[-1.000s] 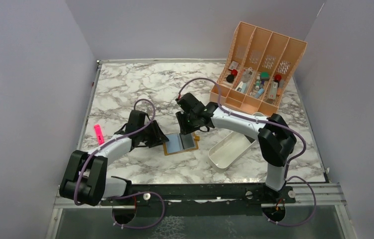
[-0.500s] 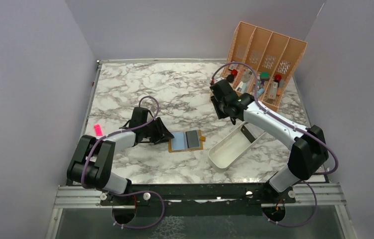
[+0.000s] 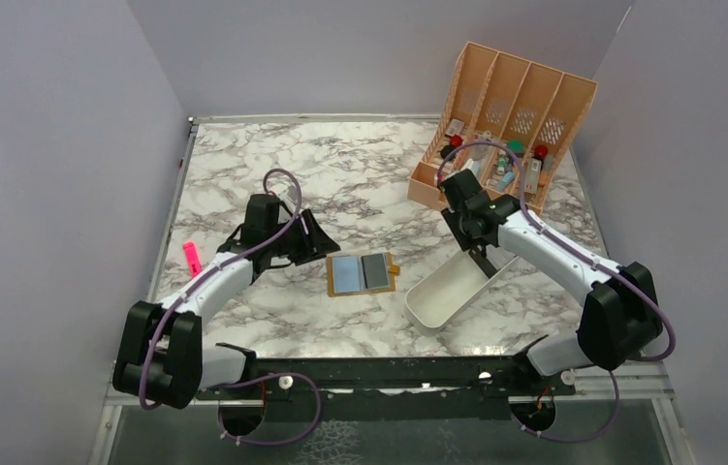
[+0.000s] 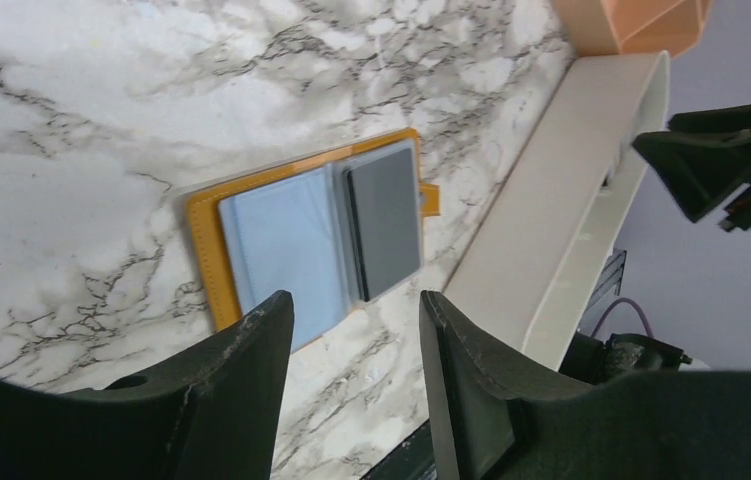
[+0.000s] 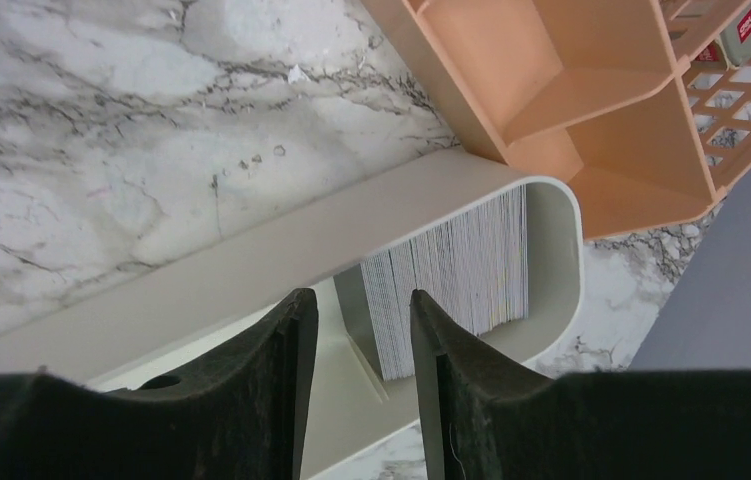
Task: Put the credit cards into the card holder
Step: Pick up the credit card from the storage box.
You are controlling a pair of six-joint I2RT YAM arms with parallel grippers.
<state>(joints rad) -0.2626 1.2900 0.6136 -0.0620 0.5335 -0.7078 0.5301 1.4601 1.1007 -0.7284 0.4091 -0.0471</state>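
The card holder (image 3: 363, 275) lies open and flat on the marble, mustard-orange round its edge (image 4: 201, 250). A pale blue card (image 4: 276, 250) fills its left half and a dark grey panel (image 4: 383, 228) its right half. My left gripper (image 4: 354, 305) hangs open just left of the holder, a little above the table, holding nothing. More credit cards (image 5: 461, 270) stand on edge as a thick stack in the far end of the white tray (image 5: 351, 220). My right gripper (image 5: 361, 300) is open right above that stack, near its front end, with nothing gripped.
A peach slotted organiser (image 3: 510, 126) with small items stands at the back right, right behind the tray (image 3: 432, 300). A pink marker (image 3: 191, 258) lies near the table's left edge. Grey walls close in three sides.
The right arm left the card holder, swung right and rose over the tray's card stack. The left gripper drew back from the holder. Both grippers opened wider.
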